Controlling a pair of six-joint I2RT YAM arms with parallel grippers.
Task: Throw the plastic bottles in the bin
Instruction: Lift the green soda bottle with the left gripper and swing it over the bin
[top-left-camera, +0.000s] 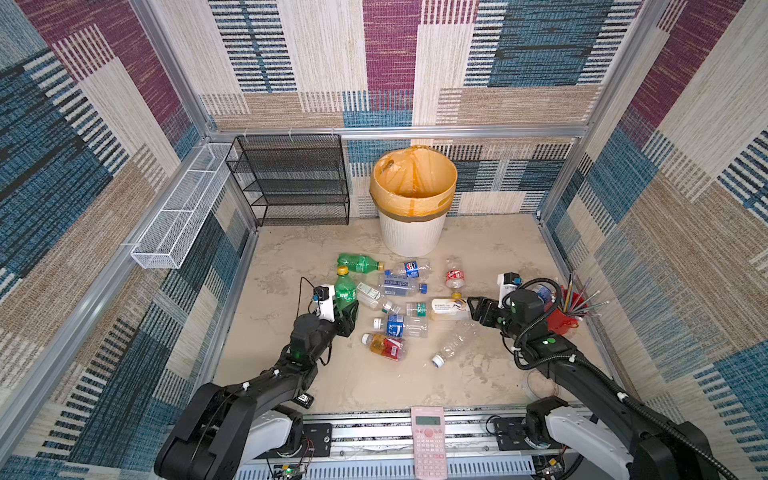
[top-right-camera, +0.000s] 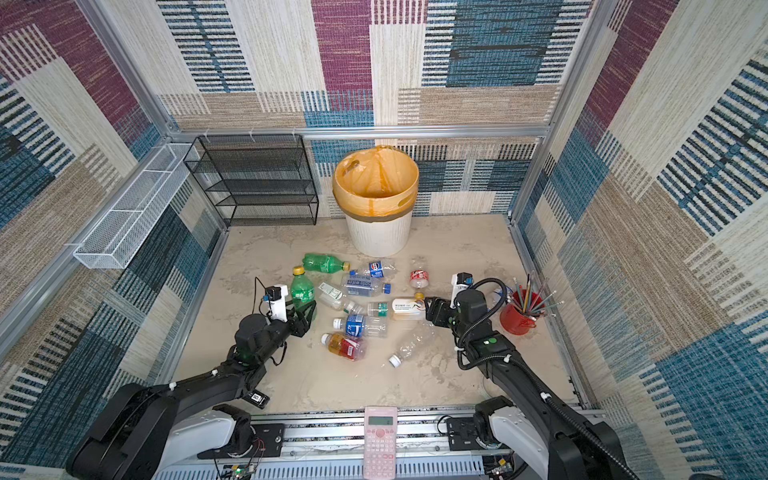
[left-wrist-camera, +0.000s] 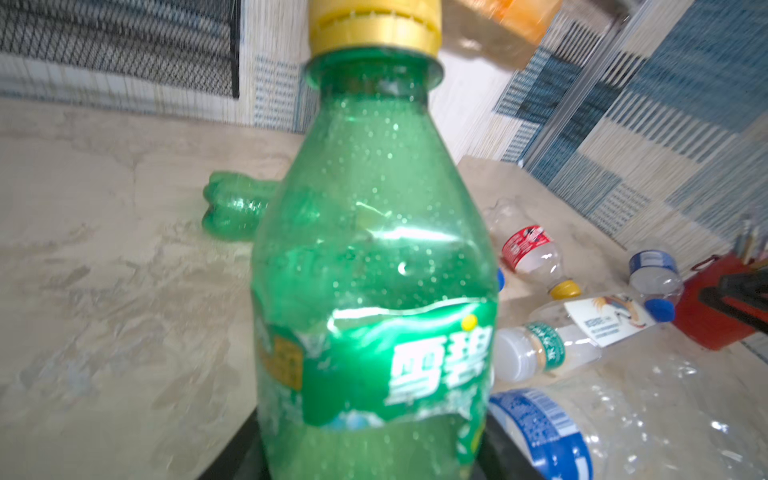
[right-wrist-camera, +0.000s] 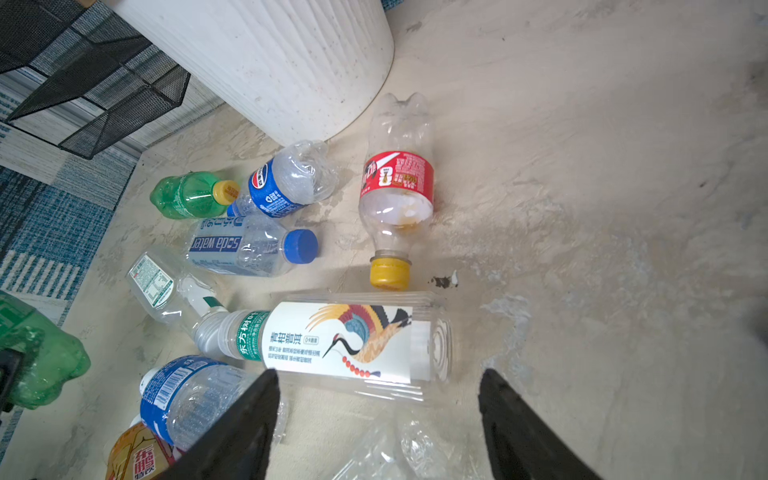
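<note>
So, left gripper (top-left-camera: 348, 314) is clamped on an upright green plastic bottle with yellow cap (top-left-camera: 345, 291). Right gripper (right-wrist-camera: 379, 374) stands open just beside a clear crane-label bottle (right-wrist-camera: 340, 340) lying on the beige bench (top-left-camera: 286, 266). Farther back there are more loose plastic bottles (top-left-camera: 399, 286), then the white ribbed bin (top-left-camera: 411, 235).

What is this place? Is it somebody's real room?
Probably not a real room: it looks like a small robot test booth. Its patterned panels hang in a metal frame, two robot arms sit on a rail at the front, and plastic bottles lie scattered before a bin.
</note>
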